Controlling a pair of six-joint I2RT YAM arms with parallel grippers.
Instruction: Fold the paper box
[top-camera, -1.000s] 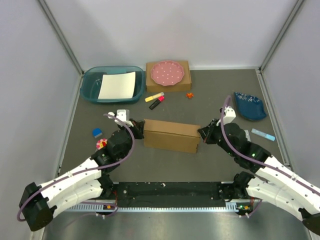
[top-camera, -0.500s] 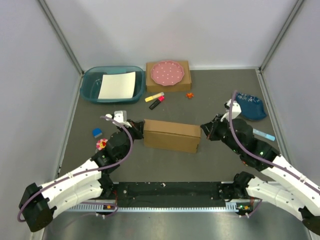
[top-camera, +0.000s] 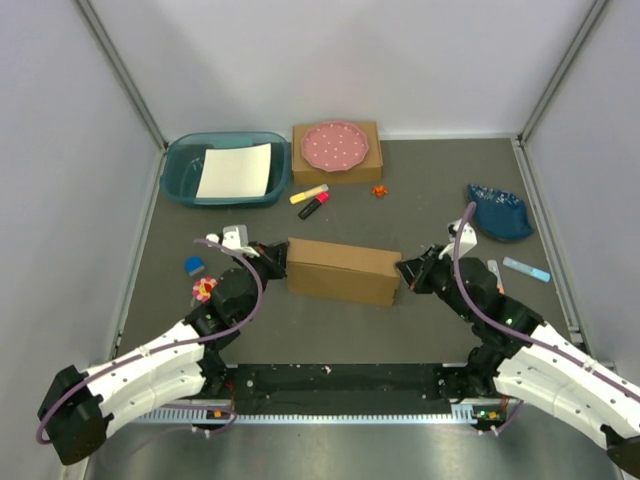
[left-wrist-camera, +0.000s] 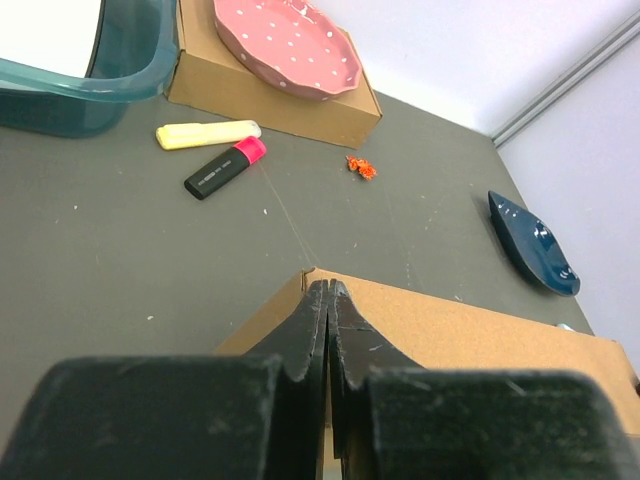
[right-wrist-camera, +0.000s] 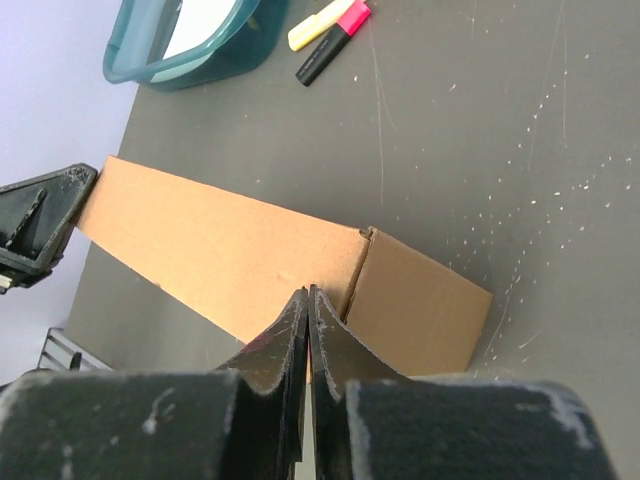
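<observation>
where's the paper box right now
In the top view the paper box sits mid-table between the left tool at its left end and the right tool at its right end, with the pink-capped marker just beyond it.

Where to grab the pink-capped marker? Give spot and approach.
Grip the marker across its black barrel, from straight above. It lies flat, long and thin, so jaws should span its narrow width. Its pink cap sits close to the yellow marker; the black end has room.
</observation>
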